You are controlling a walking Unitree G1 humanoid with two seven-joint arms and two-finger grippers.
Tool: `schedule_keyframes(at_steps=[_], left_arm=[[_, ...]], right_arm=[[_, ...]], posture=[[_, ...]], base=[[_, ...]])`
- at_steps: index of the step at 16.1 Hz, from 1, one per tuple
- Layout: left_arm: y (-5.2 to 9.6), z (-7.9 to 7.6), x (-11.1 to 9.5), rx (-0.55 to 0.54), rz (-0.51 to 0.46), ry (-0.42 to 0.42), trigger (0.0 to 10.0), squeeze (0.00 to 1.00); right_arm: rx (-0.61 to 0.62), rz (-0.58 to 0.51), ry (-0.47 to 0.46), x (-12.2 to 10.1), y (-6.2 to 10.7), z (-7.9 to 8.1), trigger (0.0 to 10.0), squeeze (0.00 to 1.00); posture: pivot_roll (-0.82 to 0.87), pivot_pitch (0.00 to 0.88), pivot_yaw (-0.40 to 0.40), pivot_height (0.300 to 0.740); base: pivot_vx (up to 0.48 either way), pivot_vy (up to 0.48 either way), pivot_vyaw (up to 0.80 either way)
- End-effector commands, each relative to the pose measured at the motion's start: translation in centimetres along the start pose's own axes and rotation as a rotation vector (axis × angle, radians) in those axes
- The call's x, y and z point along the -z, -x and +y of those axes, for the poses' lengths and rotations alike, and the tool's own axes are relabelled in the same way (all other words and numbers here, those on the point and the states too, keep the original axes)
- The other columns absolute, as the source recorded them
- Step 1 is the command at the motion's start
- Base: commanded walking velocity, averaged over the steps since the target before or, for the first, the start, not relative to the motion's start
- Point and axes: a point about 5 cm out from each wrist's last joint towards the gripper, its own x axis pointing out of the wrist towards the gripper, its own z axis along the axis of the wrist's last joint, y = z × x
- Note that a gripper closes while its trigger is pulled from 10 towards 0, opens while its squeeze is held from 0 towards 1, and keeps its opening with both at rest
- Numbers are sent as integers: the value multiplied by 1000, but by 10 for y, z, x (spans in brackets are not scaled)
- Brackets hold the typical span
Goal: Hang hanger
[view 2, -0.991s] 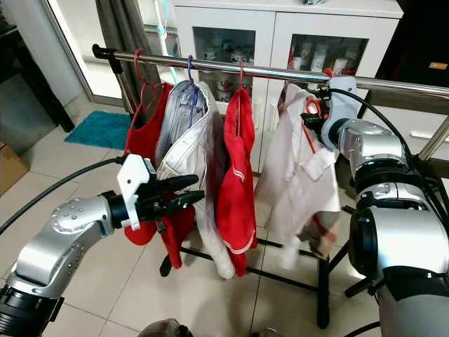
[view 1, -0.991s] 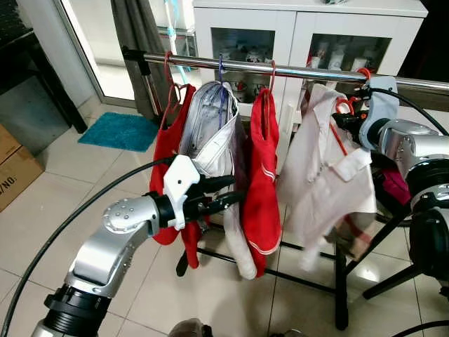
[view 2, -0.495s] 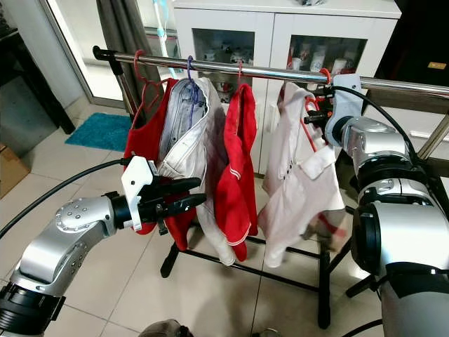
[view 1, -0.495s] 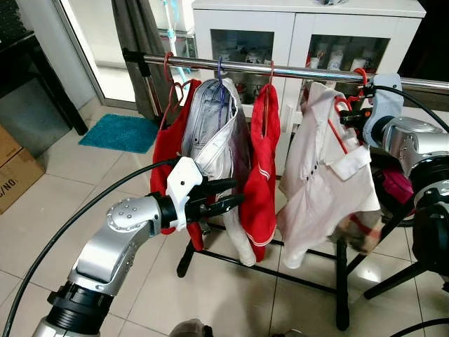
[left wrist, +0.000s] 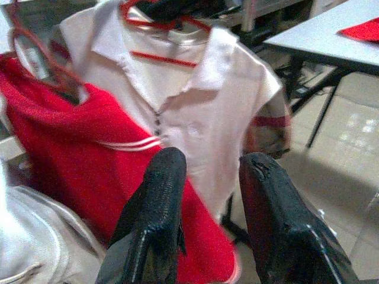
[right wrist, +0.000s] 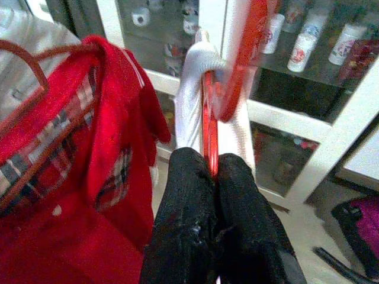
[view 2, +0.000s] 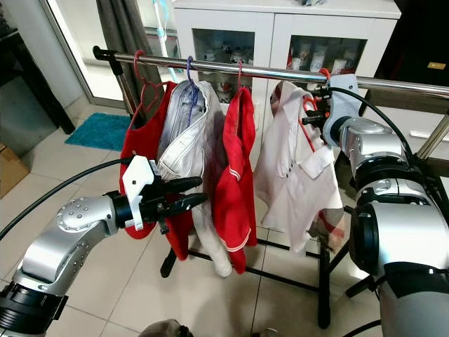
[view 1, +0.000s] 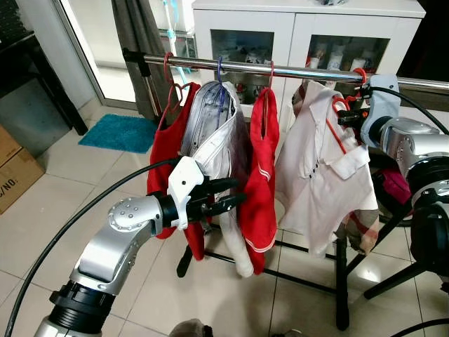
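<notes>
Fingers of the right gripper (right wrist: 213,177) are pinched tight on the red hanger (right wrist: 208,127) carrying the white shirt (view 1: 319,175), its hook (view 1: 363,73) at the rail (view 1: 280,70), evidently for seating. Left gripper (left wrist: 210,195) hovers parted, empty, beside the red garment (view 1: 261,189).

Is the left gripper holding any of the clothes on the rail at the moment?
No, the left gripper is open and bare, with the red top and white shirt hanging beyond it.
</notes>
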Motion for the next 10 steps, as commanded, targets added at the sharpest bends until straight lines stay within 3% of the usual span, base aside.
schedule_keyframes(at_steps=[1,6,10], left_arm=[[0,5,4,-76,43,-5,10000,0],[-5,2,8,-198,3,57,10000,0],[-4,-2,15,-285,-1,74,10000,0]], right_arm=[[-26,-82,-25,-12,3,-1,0,0],[-52,-150,9,-7,19,-7,0,0],[-31,-313,27,0,54,23,0,0]], posture=[[62,0,58,723],[33,0,77,723],[31,0,77,723]], base=[[0,0,0],[0,0,0],[0,0,0]])
